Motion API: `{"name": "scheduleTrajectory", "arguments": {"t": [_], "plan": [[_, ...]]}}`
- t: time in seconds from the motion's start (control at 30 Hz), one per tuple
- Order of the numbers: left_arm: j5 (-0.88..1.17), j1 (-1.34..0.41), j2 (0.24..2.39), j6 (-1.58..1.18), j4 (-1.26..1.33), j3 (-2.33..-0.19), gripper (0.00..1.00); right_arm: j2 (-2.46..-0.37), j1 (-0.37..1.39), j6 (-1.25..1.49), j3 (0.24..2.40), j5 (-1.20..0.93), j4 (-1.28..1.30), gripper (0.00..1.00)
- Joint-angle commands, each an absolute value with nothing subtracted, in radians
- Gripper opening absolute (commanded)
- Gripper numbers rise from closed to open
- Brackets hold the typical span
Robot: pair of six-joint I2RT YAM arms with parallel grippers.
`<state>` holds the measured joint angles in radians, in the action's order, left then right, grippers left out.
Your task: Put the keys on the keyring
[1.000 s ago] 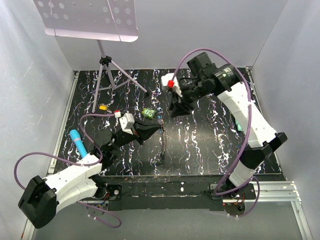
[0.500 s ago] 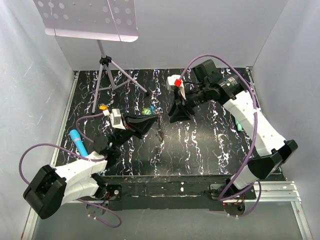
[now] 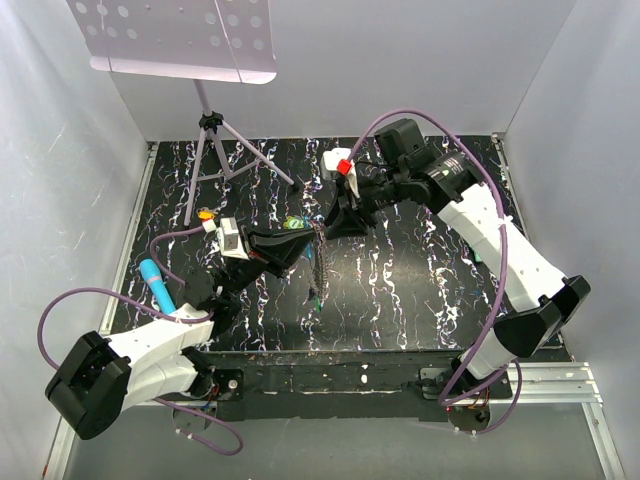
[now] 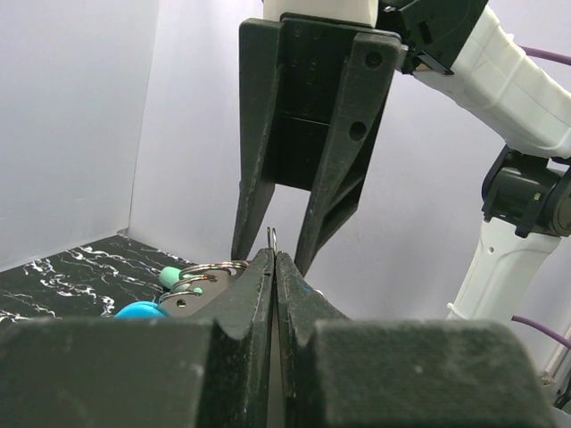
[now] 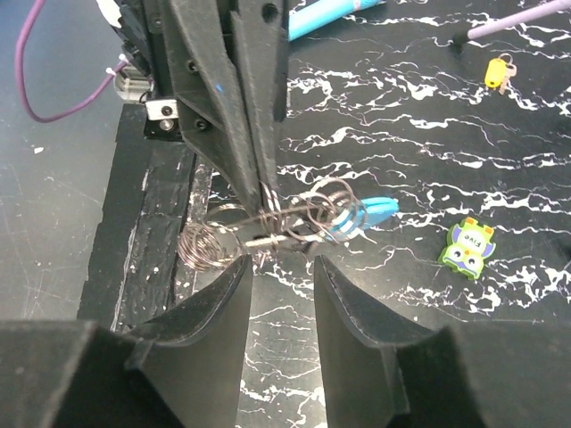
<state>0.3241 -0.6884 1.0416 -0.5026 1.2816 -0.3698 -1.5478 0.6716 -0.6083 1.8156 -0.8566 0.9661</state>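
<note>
While the left gripper (image 4: 274, 259) is clamped shut on a thin wire loop of the keyring (image 5: 308, 214), held aloft with its chain dangling, teal- and blue-headed keys (image 4: 169, 276) hang just beside the pinch, seemingly threaded already. The right gripper (image 5: 281, 267) faces it, jaws half apart astride the loops and gripping nothing, so the threading looks unfinished.

Bright, even light from above washes the white walls (image 3: 70, 200); shadows on the dark counter (image 3: 400, 300) are faint; the nearest fingers (image 4: 134, 374) blur in the wrist views.
</note>
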Motion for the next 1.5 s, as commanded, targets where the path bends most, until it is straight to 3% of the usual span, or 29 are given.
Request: {"name": "scheduleTrajectory", "arguments": {"t": [0.0, 0.17, 0.33, 0.5, 0.8, 1.2, 1.47], "plan": [[0.298, -0.683, 1.012, -0.506, 1.368, -0.413, 0.0, -1.54, 0.709, -0.638, 1.816, -0.848, 0.954, 0.41], [0.285, -0.684, 1.005, -0.5, 1.355, -0.411, 0.0, -1.536, 0.719, -0.667, 1.822, -0.854, 0.979, 0.33], [0.27, -0.683, 0.997, -0.489, 1.333, -0.41, 0.0, -1.522, 0.753, -0.716, 1.815, -0.832, 1.012, 0.1], [0.268, -0.683, 1.003, -0.491, 1.328, -0.407, 0.0, -1.531, 0.796, -0.732, 1.825, -0.779, 1.022, 0.08], [0.287, -0.684, 0.985, -0.488, 1.318, -0.396, 0.0, -1.509, 0.758, -0.684, 1.844, -0.744, 1.04, 0.3], [0.356, -0.684, 0.988, -0.502, 1.327, -0.408, 0.0, -1.54, 0.657, -0.525, 1.921, -0.968, 0.985, 0.42], [0.364, -0.683, 0.994, -0.506, 1.327, -0.414, 0.0, -1.566, 0.661, -0.476, 1.911, -1.023, 0.948, 0.43]]}}
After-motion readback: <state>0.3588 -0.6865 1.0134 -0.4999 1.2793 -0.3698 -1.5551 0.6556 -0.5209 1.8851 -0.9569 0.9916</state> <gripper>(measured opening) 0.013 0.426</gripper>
